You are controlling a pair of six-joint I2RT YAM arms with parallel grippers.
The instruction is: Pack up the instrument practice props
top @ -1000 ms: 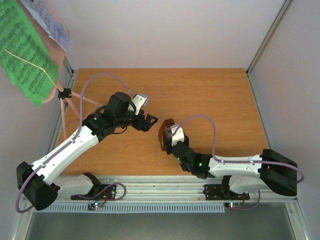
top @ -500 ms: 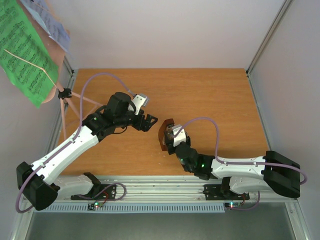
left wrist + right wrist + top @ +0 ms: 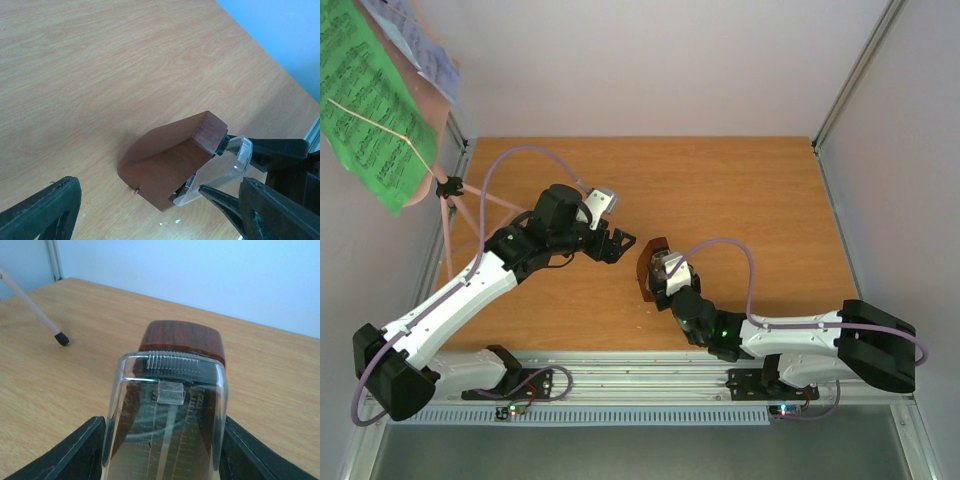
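Since a second ago little has changed. The right arm's forearm has settled slightly toward 6 o'clock and its cable loop has shifted. The left arm, the metronome and the stand sit where they were.

From overhead, the reddish-brown metronome [image 3: 651, 262] is near the middle of the wooden counter [image 3: 750, 200], a little toward 6 o'clock. It is upright. Whether its base rests on the wood cannot be told.

The right claw [image 3: 660, 272] reaches in from 5 o'clock and is closed on the metronome. In its wrist view one finger [image 3: 75, 452] presses each side of the clear cover [image 3: 165, 405], with the brown top above them.

The left claw [image 3: 618, 243] hovers just beside the metronome at its 10 o'clock, spread wide and holding nothing. In its wrist view the metronome lies between and beyond its fingertips, not touching them.

The pink music stand [image 3: 448, 187] stands at the counter's 10 o'clock corner. Green sheets [image 3: 370, 110] and white sheets [image 3: 425, 50] rest on its desk, well apart from both claws.
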